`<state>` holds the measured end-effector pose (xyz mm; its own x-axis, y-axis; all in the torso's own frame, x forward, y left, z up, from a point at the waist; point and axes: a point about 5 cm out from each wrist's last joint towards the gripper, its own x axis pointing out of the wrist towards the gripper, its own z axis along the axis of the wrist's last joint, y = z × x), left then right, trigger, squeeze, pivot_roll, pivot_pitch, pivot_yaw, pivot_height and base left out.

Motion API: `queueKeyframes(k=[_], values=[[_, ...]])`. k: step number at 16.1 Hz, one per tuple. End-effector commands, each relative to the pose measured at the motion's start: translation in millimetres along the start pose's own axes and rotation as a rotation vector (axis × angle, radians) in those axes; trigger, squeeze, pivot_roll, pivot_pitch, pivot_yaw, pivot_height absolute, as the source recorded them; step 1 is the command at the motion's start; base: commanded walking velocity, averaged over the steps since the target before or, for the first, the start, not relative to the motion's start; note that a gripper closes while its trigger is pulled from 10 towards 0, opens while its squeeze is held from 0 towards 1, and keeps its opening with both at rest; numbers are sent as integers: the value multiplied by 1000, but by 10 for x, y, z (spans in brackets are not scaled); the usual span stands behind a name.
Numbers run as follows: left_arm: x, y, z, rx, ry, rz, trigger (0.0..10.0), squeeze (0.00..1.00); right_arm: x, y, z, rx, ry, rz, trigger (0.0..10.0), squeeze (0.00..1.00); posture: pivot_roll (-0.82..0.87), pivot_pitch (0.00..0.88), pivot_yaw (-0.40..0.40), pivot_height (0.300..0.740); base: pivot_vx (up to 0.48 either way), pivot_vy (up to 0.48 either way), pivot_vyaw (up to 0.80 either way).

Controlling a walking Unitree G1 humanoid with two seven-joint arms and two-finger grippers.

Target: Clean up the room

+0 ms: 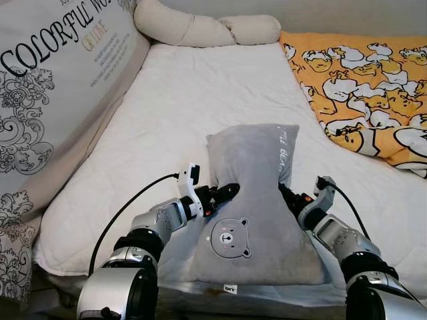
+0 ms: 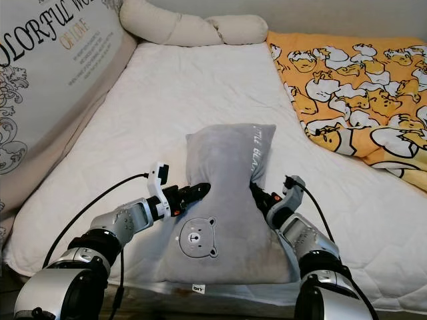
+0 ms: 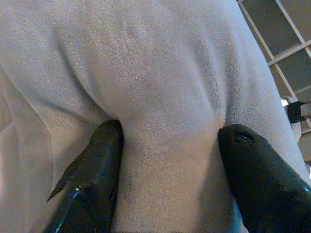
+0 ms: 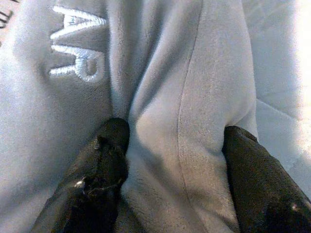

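Pinching the grey bear pillow [image 1: 257,200] from both flanks, your left tool [image 1: 225,193] and right tool [image 1: 287,195] each clench its plush, seemingly firmly; the pillow rests on the white mattress [image 1: 200,100].

A white quilted mattress [image 1: 200,100] runs up the middle of the frame. At upper right lies an orange blanket printed with white cartoon ducks [image 1: 363,87]. Along the top edge sits a cream twisted bolster cushion [image 1: 200,28] — beside it, at upper left, a large off-white cushion with black lettering and floral scrollwork [image 1: 53,87].
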<state>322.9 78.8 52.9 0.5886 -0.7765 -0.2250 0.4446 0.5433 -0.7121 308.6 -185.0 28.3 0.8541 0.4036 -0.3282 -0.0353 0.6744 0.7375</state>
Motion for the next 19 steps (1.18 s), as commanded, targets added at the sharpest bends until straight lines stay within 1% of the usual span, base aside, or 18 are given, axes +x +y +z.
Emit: queueKeyframes(k=[1,2,4,8,10,11,13,15,17,18,19], values=[[75,-73,-5,17,36,-21,0,0,99,111,-128,-7,69,16,0,0,-42,0,29,740,0,0,0],[76,-76,11,26,36,-23,0,0,110,129,-121,-7,68,25,0,0,-42,0,33,740,0,0,0],[79,-87,77,48,26,-25,0,0,137,190,-75,-43,22,70,0,0,-40,0,35,740,0,0,0],[77,-113,231,52,-17,-32,0,0,173,226,-57,-33,1,65,0,0,-32,0,35,740,0,0,0],[80,-153,326,64,-28,-54,0,0,214,316,20,-43,-63,94,0,0,-29,0,39,740,0,0,0],[80,-189,400,70,-36,-76,0,0,248,403,96,-32,-115,119,0,0,-29,0,47,740,0,0,0],[84,-239,479,61,-49,-104,0,0,283,497,154,-24,-143,150,0,0,-30,0,50,740,0,0,0],[104,-328,573,72,-70,-146,0,0,316,564,132,-18,-116,176,0,0,-26,0,47,740,0,0,0],[99,-375,640,83,-92,-168,0,0,325,578,139,15,-119,180,0,0,-22,0,41,740,0,0,0],[94,-376,652,90,-97,-167,0,0,323,578,143,10,-120,178,0,0,-20,0,40,740,0,0,0],[73,-368,668,129,-96,-155,0,0,316,571,145,7,-122,173,0,0,-12,0,34,740,0,0,0]])
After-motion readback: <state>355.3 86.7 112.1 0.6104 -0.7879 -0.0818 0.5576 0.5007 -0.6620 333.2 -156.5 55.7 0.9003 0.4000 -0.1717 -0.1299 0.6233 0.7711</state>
